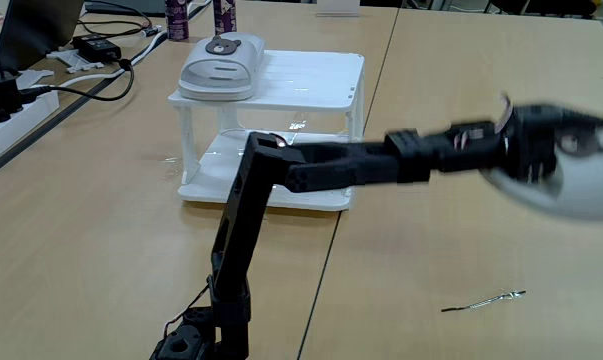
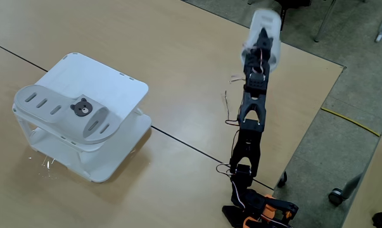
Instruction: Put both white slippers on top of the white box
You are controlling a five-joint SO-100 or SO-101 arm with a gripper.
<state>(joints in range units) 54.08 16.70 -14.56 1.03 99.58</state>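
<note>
Arm stretched out nearly flat from its base, elbow raised, forearm reaching far out over the bench (image 1: 101, 200). Fingers (image 1: 571, 165) clamped on a white slipper (image 1: 581, 195), motion-blurred, held up in the air off the bench; same slipper (image 2: 267, 38) seen at the arm's far end in the other fixed view. Second slipper (image 1: 221, 65) lies flat on top of the white box (image 1: 311, 75), bear badge up, well apart from the fingers. Box (image 2: 108, 85) stands back near the arm's base side.
</note>
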